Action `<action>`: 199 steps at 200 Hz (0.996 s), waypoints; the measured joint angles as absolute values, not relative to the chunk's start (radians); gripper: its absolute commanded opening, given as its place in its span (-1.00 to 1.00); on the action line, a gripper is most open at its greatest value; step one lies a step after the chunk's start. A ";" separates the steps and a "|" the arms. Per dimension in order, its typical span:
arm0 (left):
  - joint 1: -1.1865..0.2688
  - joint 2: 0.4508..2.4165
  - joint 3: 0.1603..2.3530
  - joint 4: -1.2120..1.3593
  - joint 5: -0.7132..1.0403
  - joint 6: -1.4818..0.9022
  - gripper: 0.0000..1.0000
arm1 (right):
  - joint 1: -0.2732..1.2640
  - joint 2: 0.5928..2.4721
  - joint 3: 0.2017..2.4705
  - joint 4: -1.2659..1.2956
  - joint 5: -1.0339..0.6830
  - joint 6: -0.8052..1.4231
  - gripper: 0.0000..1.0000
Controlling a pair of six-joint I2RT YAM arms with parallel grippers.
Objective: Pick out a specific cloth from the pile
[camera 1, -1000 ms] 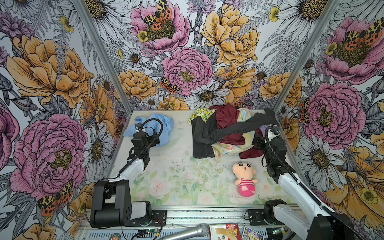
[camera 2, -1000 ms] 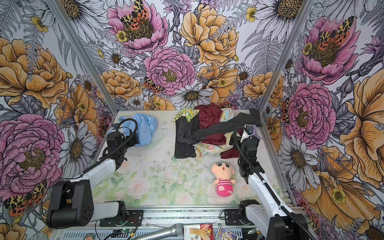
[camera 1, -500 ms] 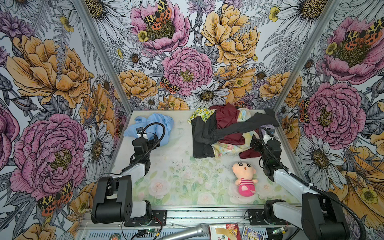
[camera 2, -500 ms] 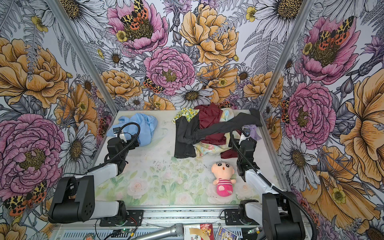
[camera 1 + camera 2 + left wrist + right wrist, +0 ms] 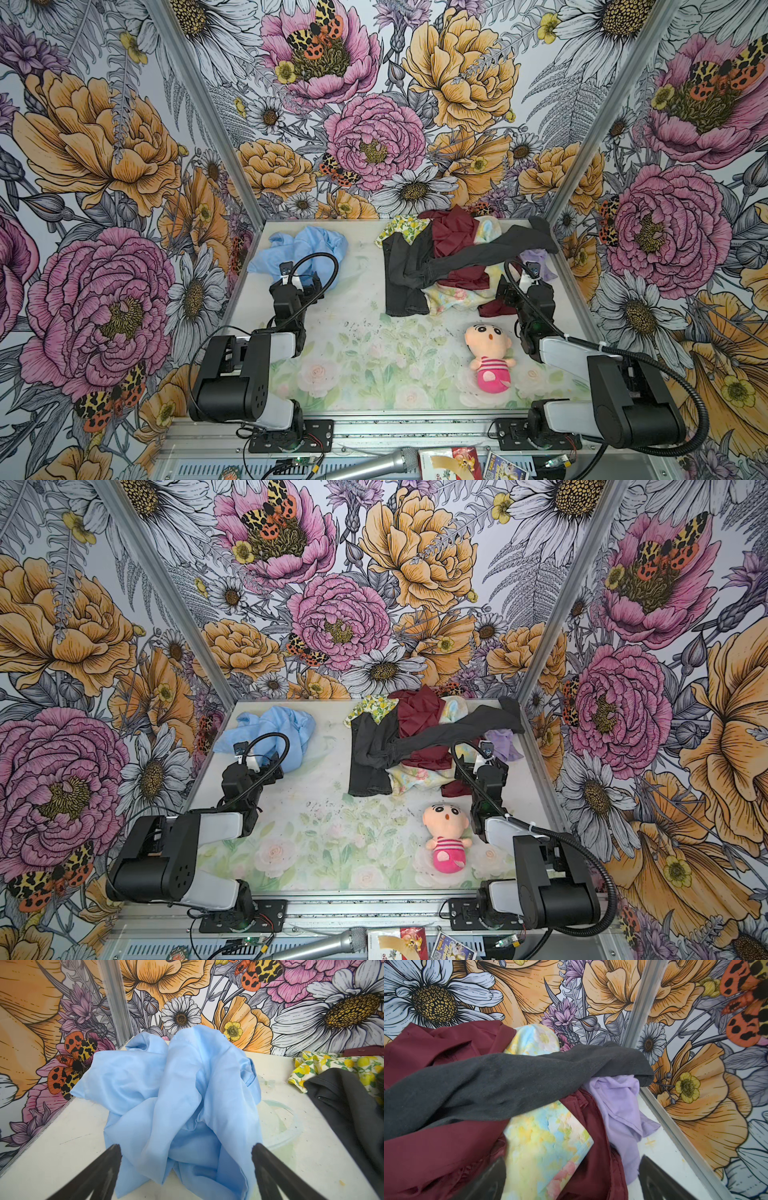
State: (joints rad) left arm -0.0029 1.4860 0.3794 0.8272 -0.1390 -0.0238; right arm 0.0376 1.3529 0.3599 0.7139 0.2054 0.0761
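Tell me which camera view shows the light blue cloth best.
The left wrist view: the cloth fills the middle of the frame, folds and hems clear, between the open left claw. Both top views show it small, partly behind that arm. The right wrist view misses it.

Cloth [image 5: 187,1093]: thin, smooth sky-blue fabric, faint sheen, soft creases. Pile [image 5: 500,1084]: matt dark grey knit, slightly linty; maroon weave with low sheen; pastel print cotton-like. Doll [image 5: 489,353]: fuzzy plush. Tabletop [image 5: 357,357]: matt printed surface, speckled with grime.
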 measured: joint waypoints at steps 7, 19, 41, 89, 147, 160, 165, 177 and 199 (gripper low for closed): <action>-0.011 1.498 0.371 0.850 -0.142 -0.017 0.98 | 0.037 1.372 0.356 0.736 0.205 0.075 0.99; -0.026 1.517 0.359 0.880 -0.150 -0.002 0.97 | 0.032 1.398 0.353 0.761 0.205 0.072 0.99; -0.039 1.539 0.353 0.908 -0.159 0.011 0.98 | 0.025 1.450 0.347 0.822 0.198 0.072 0.99; -0.041 1.543 0.354 0.936 -0.166 0.027 0.98 | 0.017 1.534 0.352 0.869 0.172 0.066 0.99; -0.002 1.543 0.367 0.920 -0.145 0.025 0.97 | -0.026 1.534 0.379 0.858 0.116 0.074 0.99; -0.002 1.543 0.367 0.920 -0.142 0.025 0.98 | -0.026 1.534 0.379 0.857 0.109 0.074 0.99; -0.002 1.543 0.367 0.920 -0.142 0.025 0.98 | -0.026 1.534 0.379 0.857 0.108 0.074 0.99; -0.002 1.543 0.367 0.919 -0.141 0.025 0.98 | -0.026 1.534 0.379 0.857 0.107 0.074 0.99; -0.002 1.543 0.367 0.918 -0.141 0.025 0.98 | -0.026 1.534 0.379 0.857 0.104 0.074 0.99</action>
State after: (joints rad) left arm -0.0021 1.5429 0.3668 0.9180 -0.1413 0.0250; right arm -0.0257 1.5341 0.3794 0.8574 0.1040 0.0738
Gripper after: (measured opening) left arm 0.987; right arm 0.996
